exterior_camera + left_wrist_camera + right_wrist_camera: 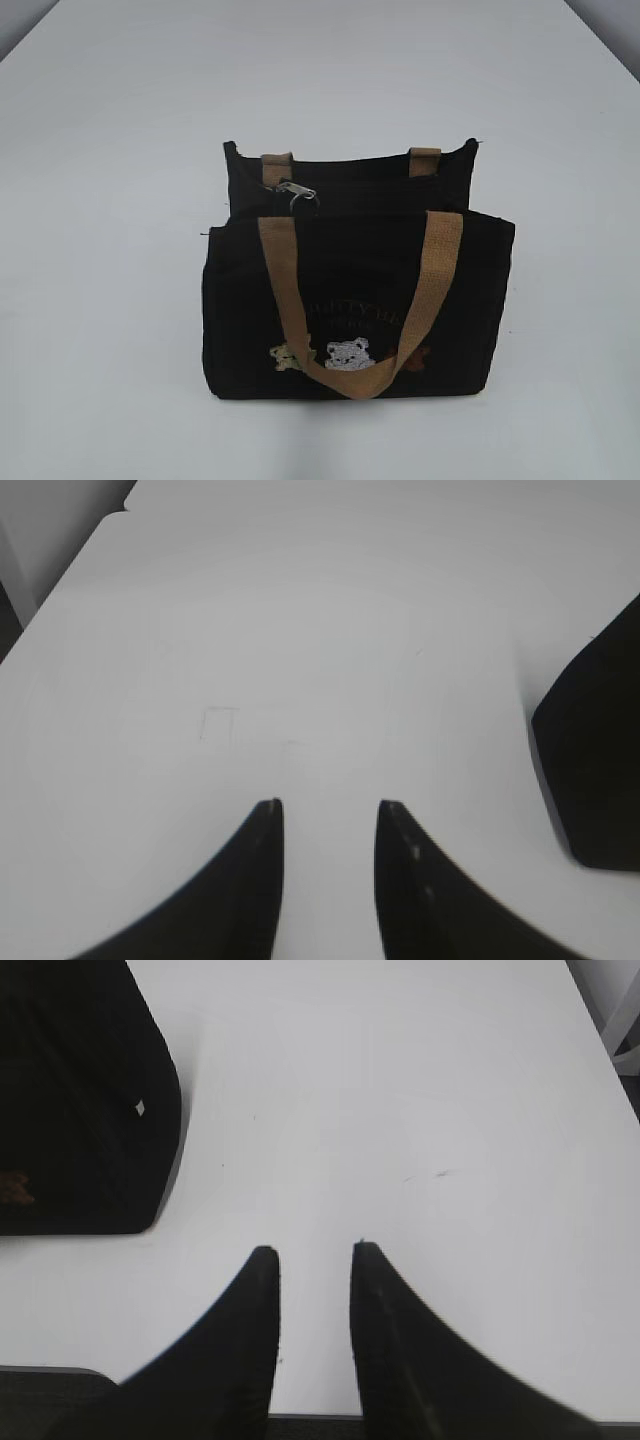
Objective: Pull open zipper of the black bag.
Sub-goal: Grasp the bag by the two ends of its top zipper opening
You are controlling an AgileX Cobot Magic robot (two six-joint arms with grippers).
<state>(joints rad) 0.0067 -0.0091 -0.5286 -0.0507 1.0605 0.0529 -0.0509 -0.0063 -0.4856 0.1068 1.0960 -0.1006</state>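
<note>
The black bag (pixel 357 290) stands upright in the middle of the white table, with tan handles and a small bear embroidery on its front. Its zipper runs along the top, and the silver pull (pixel 297 191) lies near the top's left end. Neither arm shows in the exterior view. My left gripper (pixel 329 806) hovers open over bare table, the bag's edge (pixel 595 770) well to its right. My right gripper (pixel 311 1251) is also open above bare table, a corner of the bag (pixel 85 1100) up to its left. Nothing sits between either pair of fingers.
The white table (pixel 100 300) surrounds the bag on all sides. Its near edge (pixel 320 1417) lies just below the right gripper, and its far left edge (pixel 60 590) shows in the left wrist view.
</note>
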